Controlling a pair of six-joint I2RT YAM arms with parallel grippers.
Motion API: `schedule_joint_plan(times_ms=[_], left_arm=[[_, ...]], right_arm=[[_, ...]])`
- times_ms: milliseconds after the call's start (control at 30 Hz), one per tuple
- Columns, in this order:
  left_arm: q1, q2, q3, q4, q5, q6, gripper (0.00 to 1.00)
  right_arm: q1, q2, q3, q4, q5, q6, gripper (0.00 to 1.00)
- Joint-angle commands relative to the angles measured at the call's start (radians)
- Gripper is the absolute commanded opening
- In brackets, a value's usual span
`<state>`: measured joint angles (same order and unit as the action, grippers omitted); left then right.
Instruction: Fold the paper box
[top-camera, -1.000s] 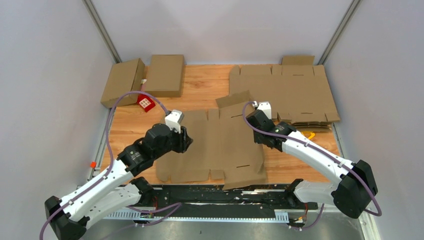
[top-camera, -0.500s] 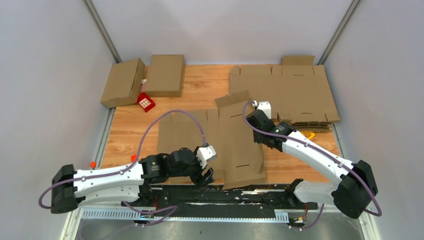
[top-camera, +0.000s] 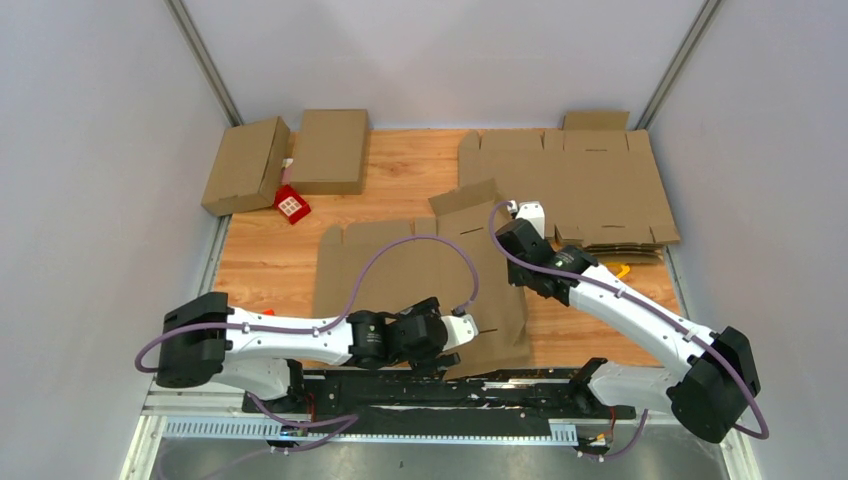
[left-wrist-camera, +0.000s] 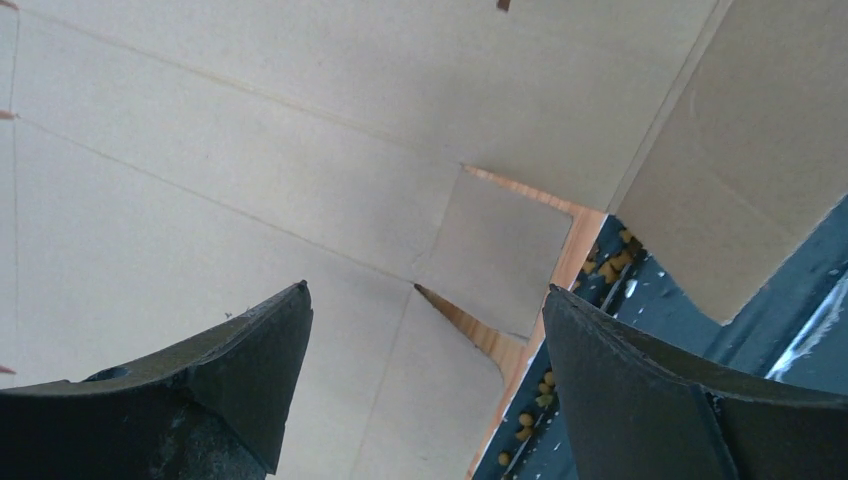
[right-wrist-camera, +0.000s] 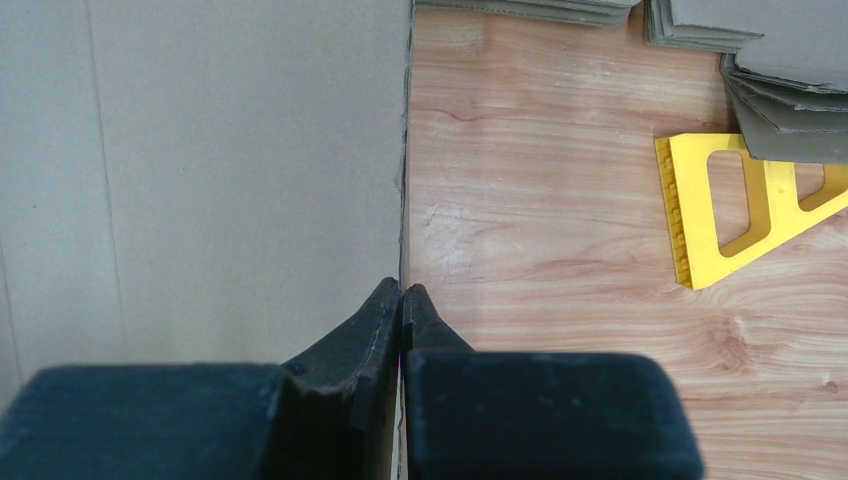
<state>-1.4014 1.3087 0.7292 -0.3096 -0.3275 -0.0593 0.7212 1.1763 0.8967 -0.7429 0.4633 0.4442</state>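
The flat cardboard box blank lies in the middle of the wooden table. The left gripper hangs low over its near edge, fingers spread wide and holding nothing, above a small flap. The right gripper has its fingers pressed together at the blank's right edge

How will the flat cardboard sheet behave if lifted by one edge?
Probably light: the cardboard sheet looks thin. It would likely hinge along its creases rather than stay rigid. Pushed, it may slide over the smooth wooden table.

Yellow triangle lies against flat cardboard stack.
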Motion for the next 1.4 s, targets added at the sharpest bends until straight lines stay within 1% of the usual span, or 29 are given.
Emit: schedule_joint_plan(times_ms=[0,133,267,367,400,433,533,600,733,867,967,1233,1367], left_arm=[[-0.005,0.029,0.041,-0.036,-0.021,0.047,0.94],[-0.006,0.082,0.065,-0.072,-0.019,0.045,0.94],[-0.006,0.12,0.083,-0.063,0.039,0.053,0.93],[-0.003,0.135,0.088,-0.051,0.003,0.049,0.93],[0.001,0.148,0.094,-0.056,-0.02,0.046,0.91],[0.007,0.155,0.102,-0.065,-0.037,0.04,0.87],[0.034,0.171,0.131,-0.09,-0.051,0.015,0.7],[0.048,0.151,0.128,-0.076,-0.047,0.01,0.66],[0.091,0.104,0.107,-0.04,-0.016,0.002,0.65],[0.137,0.097,0.099,-0.034,0.013,-0.007,0.64],[0.146,0.126,0.104,-0.032,0.011,-0.009,0.64],[0.175,0.206,0.113,-0.017,-0.01,-0.032,0.69],[0.185,0.283,0.126,-0.034,0.019,-0.036,0.73]], right_arm=[[0.002,-0.027,0.004,0.03,-0.005,0.008,0.04],[0.002,-0.033,0.001,0.031,-0.004,0.006,0.05],[0.002,-0.032,0.001,0.032,-0.006,0.006,0.05],[0.002,-0.033,-0.001,0.03,-0.005,0.006,0.05],[0.001,-0.035,-0.003,0.031,-0.006,0.005,0.05],[0.002,-0.035,-0.004,0.032,-0.006,0.005,0.05],[0.002,-0.035,-0.004,0.031,-0.006,0.004,0.05],[0.002,-0.036,-0.002,0.029,-0.001,0.0,0.05],[0.002,-0.039,-0.004,0.029,-0.004,-0.003,0.05],[0.002,-0.037,-0.006,0.03,-0.011,-0.006,0.05],[0.001,-0.036,-0.007,0.033,-0.018,-0.006,0.05],[0.001,-0.031,-0.007,0.036,-0.026,-0.015,0.05],[0.001,-0.022,-0.007,0.033,-0.03,-0.017,0.06]])
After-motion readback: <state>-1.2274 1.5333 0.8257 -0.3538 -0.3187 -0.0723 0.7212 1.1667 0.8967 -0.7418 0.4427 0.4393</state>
